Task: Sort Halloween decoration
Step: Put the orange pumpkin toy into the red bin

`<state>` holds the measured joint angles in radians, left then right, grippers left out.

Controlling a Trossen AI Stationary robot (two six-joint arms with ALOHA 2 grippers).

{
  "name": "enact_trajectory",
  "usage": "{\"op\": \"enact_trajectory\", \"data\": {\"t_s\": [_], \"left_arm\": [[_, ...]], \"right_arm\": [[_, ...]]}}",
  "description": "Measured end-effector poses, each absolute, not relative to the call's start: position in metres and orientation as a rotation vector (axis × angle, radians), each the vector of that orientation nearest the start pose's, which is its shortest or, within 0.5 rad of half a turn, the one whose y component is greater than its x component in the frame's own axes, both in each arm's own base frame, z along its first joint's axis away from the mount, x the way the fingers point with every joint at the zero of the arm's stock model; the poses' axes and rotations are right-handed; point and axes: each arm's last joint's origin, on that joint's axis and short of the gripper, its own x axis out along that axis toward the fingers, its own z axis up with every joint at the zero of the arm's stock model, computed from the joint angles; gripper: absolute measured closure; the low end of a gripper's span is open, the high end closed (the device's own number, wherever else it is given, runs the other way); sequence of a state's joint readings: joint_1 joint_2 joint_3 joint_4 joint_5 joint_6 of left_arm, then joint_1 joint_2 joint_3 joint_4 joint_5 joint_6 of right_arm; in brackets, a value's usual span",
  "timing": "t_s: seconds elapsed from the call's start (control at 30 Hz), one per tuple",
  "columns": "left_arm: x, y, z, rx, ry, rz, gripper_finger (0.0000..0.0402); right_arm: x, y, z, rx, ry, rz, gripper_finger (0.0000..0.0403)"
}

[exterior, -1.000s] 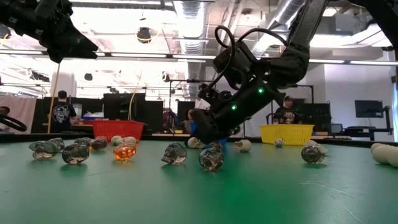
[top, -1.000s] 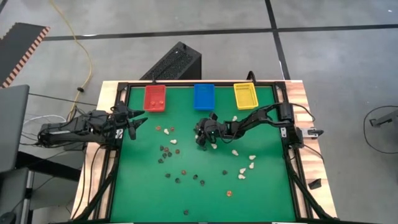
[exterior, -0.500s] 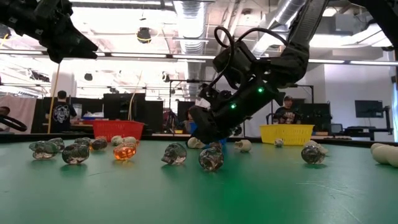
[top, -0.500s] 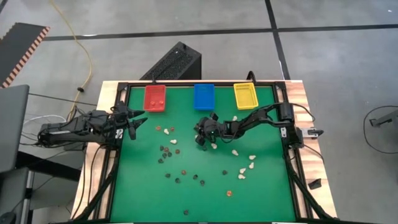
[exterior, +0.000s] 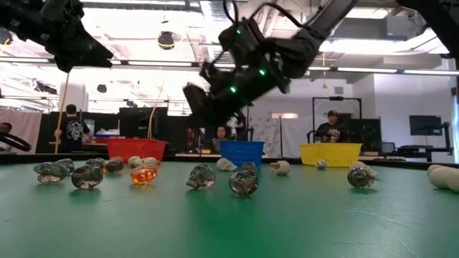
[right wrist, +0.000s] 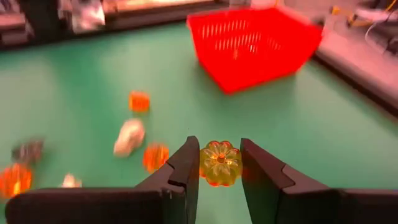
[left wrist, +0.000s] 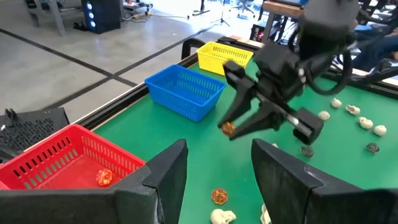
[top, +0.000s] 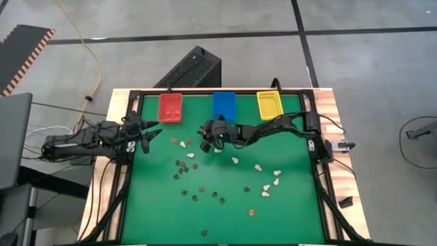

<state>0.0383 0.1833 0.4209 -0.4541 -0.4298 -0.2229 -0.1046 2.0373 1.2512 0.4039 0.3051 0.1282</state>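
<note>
My right gripper (top: 204, 132) hangs over the green mat between the red bin (top: 171, 107) and the blue bin (top: 223, 105), shut on a small orange pumpkin trinket (right wrist: 220, 163). The left wrist view also shows this trinket (left wrist: 228, 128) in the air. Cream-white, black and orange-brown Halloween trinkets (top: 184, 164) lie scattered on the mat. Two orange trinkets rest on the red bin's floor. My left gripper (top: 151, 133) waits open at the table's left edge. My right gripper pinches the pumpkin trinket by its two opposite sides (right wrist: 205, 163) between its two fingers, at their free ends. The fingers come from the table's right side and slant slightly down. The trinket is lifted clear of the mat.
A yellow bin (top: 269, 104) stands at the far right of the row of three along the far edge. Cream-white pieces (top: 271, 179) lie on the mat's right half and dark and orange ones (top: 205, 193) near its middle. A black frame (top: 315, 164) edges the table.
My right gripper has risen from among the trinkets at the mat's middle. It has travelled toward the table's left and far edge, toward the red bin, carrying the orange pumpkin trinket clear of the mat. The trinkets on the mat stay where they were.
</note>
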Motion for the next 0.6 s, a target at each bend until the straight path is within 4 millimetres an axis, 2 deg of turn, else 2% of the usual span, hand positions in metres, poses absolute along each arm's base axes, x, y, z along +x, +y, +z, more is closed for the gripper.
{"op": "enact_trajectory", "data": {"t_s": [0.33,0.43,0.6], "left_arm": [[0.076,0.015,0.247,-0.175,0.161,0.488,0.0233],[0.076,0.015,0.247,-0.174,0.161,0.488,0.0233],[0.076,0.015,0.248,-0.175,0.16,0.488,0.0233]], "right_arm": [[0.458,-0.096,0.225,0.087,0.193,-0.46,0.0282],[0.469,-0.106,0.226,0.089,0.174,-0.465,0.0282],[0.501,-0.118,0.216,0.078,0.167,-0.454,0.0278]]}}
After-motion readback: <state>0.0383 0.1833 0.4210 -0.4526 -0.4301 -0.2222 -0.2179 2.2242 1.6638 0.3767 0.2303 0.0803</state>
